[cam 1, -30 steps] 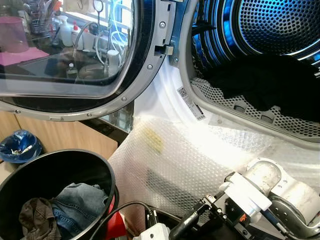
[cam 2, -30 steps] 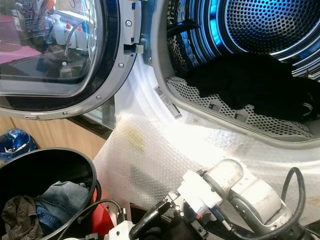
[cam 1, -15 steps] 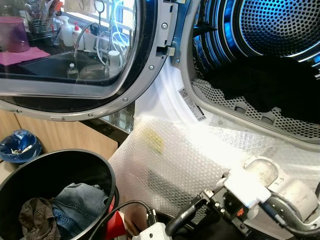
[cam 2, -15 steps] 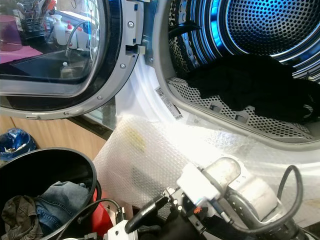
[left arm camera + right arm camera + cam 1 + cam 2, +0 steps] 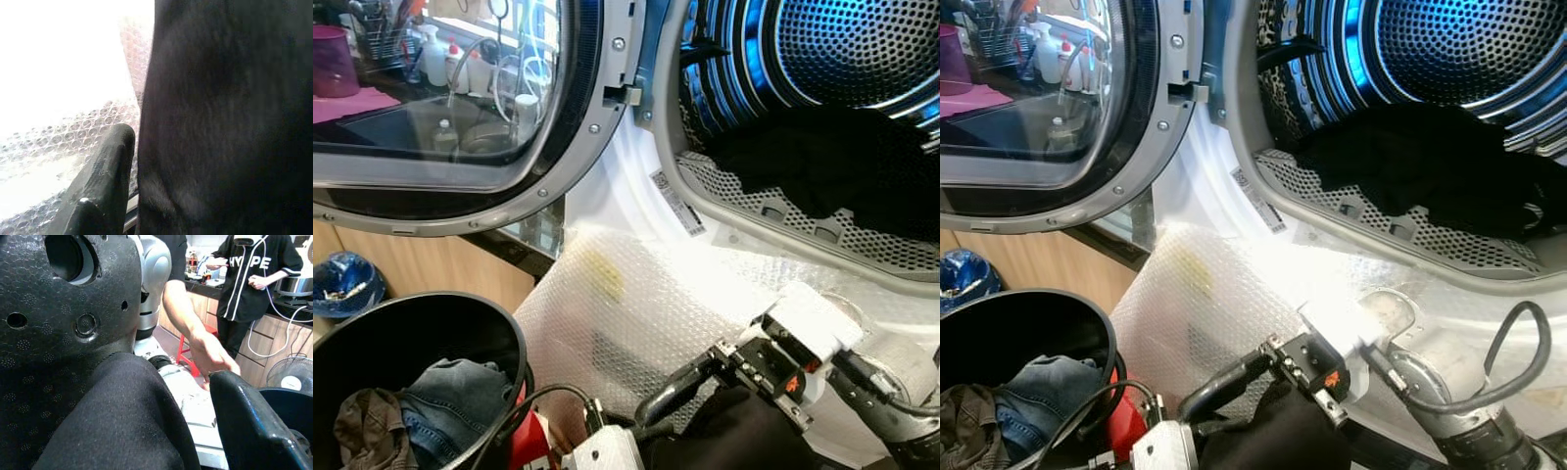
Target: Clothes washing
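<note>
Gripping soft black garment [image 5: 744, 431] — right gripper [image 5: 656, 416] jaws apart; left gripper's [image 5: 105, 181] unclear.

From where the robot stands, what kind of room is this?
Probably a home kitchen with a laundry corner: an open washing machine drum holding dark clothes, a black laundry bin, and a sink counter seen through the door glass.

Silver right arm [image 5: 891, 392], looped black cable [image 5: 1518, 352]; white wrist housing [image 5: 813, 328]; long black jaws.

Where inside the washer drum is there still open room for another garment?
The drum is free above the black clothes, up to its blue back wall. Its floor is crowded with that pile. The black bin holds jeans.
</note>
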You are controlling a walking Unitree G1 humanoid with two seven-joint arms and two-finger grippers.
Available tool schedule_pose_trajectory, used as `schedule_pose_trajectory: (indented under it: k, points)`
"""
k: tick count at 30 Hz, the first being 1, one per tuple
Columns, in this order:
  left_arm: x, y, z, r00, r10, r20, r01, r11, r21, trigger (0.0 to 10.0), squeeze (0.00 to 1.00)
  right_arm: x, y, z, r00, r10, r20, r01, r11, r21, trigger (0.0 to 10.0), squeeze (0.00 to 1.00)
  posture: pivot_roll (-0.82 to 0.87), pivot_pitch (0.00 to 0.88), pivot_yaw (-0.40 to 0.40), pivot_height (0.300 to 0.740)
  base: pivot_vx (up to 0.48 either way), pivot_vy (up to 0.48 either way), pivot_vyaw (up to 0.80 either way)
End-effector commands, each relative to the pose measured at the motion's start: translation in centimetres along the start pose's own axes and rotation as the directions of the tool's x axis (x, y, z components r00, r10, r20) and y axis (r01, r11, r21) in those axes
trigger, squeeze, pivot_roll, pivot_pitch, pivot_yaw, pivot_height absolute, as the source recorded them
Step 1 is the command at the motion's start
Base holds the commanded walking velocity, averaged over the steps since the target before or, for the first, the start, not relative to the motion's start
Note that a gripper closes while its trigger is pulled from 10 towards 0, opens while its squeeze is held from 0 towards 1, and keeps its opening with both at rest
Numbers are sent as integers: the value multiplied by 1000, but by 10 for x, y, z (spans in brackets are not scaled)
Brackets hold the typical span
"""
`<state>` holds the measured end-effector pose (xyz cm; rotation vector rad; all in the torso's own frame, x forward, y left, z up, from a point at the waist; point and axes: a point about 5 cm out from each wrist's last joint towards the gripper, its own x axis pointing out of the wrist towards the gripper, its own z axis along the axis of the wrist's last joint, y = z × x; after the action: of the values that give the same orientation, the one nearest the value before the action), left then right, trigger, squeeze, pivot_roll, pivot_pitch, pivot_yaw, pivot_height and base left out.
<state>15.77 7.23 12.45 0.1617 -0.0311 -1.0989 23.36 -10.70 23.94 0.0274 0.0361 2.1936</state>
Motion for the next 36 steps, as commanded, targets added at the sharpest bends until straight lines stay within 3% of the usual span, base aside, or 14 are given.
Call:
schedule_pose_trajectory:
  k: [1, 13, 15, 18, 20, 21, 23, 24, 25, 26, 27, 34, 35, 36]
  points:
    - [0, -3, 7, 999, 2, 32, -2, 1000, 10, 0, 0, -2, 2, 10, 1000, 0, 15, 1, 1000, -29, 10000, 0, 94, 44, -204, 740, 0, 0, 0]
    - [-2, -6, 8, 999, 5, 32, -5, 1000, -9, 0, 0, 0, 0, 11, 999, 21, 28, -20, 999, -34, 10000, 0, 116, 22, -205, 740, 0, 0, 0]
    - [-1, -5, 7, 1000, 19, 18, -19, 1000, -7, 10000, 0, 1, 0, 9, 999, 25, 27, -24, 999, -30, 10000, 0, 118, 11, -201, 740, 0, 0, 0]
    - [-1, -5, 6, 1000, 12, 9, -12, 1000, -5, 10000, 0, 2, -1, 8, 999, 28, 25, -27, 999, -28, 10000, 0, 118, 8, -200, 740, 0, 0, 0]
    - [-2, -5, 6, 1000, -3, 11, 3, 1000, -1, 7294, 0, 2, -1, 8, 999, 28, 24, -27, 999, -29, 10000, 0, 118, 8, -200, 740, 0, 0, 0]
    - [-2, -5, 6, 1000, -4, 8, 4, 1000, -11, 0, 0, 3, 0, 8, 999, 27, 22, -27, 999, -28, 10000, 0, 114, 15, -195, 740, 0, 0, 0]
    - [-1, -4, 5, 1000, 11, 2, -11, 1000, -13, 4118, 0, 3, 0, 7, 1000, 25, 19, -25, 999, -28, 10000, 0, 112, 14, -194, 740, 0, 0, 0]
    - [-1, -4, 5, 1000, 11, 2, -11, 1000, -13, 4118, 0, 3, 0, 7, 1000, 25, 19, -25, 999, -28, 10000, 0, 112, 14, -194, 740, 0, 0, 0]
    - [0, -4, 5, 1000, 18, 1, -18, 1000, -6, 10000, 0, 3, 0, 6, 1000, 22, 15, -22, 999, -28, 10000, 0, 109, 13, -193, 740, 0, 0, 0]
    - [0, -4, 5, 1000, 18, 0, -18, 1000, -4, 10000, 0, 3, 0, 6, 1000, 22, 14, -21, 999, -28, 10000, 0, 109, 13, -193, 740, 0, 0, 0]
    - [0, -4, 5, 1000, 8, 5, -7, 1000, -10, 0, 0, 3, 1, 5, 1000, 22, 11, -21, 999, -28, 10000, 0, 109, 13, -193, 740, 0, 0, 0]
    - [0, -6, 4, 1000, -2, 7, 3, 999, -32, 0, 0, 2, 1, 5, 1000, 18, 0, -18, 999, -28, 10000, 0, 109, 14, -196, 740, 0, 0, 0]
    - [0, -6, 4, 1000, 3, 6, -3, 999, -32, 902, 0, 1, 1, 5, 1000, 18, -1, -18, 999, -28, 10000, 0, 109, 14, -196, 740, 0, 0, 0]
    - [0, -5, 4, 1000, 11, 4, -11, 999, -30, 10000, 0, 1, 1, 5, 1000, 16, -4, -17, 999, -28, 10000, 0, 112, 15, -198, 740, 0, 0, 0]
